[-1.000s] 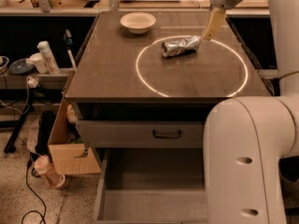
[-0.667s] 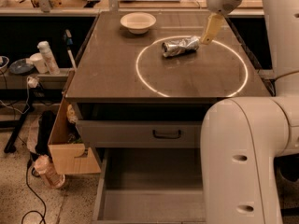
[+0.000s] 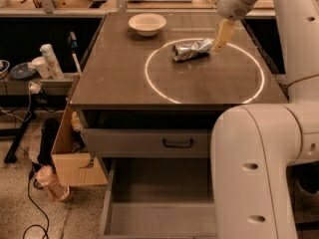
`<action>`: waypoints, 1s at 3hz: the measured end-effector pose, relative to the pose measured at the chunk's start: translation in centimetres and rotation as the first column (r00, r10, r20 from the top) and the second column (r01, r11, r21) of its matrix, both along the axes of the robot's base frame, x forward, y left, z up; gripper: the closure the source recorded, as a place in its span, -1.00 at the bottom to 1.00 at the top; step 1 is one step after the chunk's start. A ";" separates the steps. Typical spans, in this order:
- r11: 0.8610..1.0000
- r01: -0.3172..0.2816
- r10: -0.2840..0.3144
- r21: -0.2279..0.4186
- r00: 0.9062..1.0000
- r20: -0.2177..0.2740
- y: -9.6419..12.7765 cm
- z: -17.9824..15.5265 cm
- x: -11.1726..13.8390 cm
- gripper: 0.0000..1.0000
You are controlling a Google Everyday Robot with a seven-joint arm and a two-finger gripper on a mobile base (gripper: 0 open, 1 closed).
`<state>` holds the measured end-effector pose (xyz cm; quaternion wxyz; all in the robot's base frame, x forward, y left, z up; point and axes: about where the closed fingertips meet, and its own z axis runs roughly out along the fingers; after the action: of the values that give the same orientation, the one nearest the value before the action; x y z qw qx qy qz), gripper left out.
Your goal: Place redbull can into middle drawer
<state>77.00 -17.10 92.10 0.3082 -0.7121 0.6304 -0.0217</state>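
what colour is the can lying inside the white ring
Silvery, with a creased wall: the redbull can, in the camera view. The gripper is just beside it.

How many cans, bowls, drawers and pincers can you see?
Redbull can: 1, lying on the tabletop
White bowl: 1
Drawers: 2, the open middle drawer and a shut drawer front
Pincer: 1, close beside the can
Total: 5

Brown tabletop [image 3: 124, 78] with creased redbull can [image 3: 192, 49], white bowl [image 3: 147, 24]; pincer [image 3: 223, 36] beside can.
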 end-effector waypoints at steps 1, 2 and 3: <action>1.000 -0.009 0.009 0.006 1.000 0.001 0.5 -0.4 0.3 -1.00; 0.999 -0.032 0.031 0.007 0.999 0.005 1.9 -1.3 1.2 -1.00; 0.999 -0.046 0.047 0.016 0.998 -0.041 2.7 -3.0 1.1 -1.00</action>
<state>78.07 -14.37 89.10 0.3009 -0.7244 0.6202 0.0050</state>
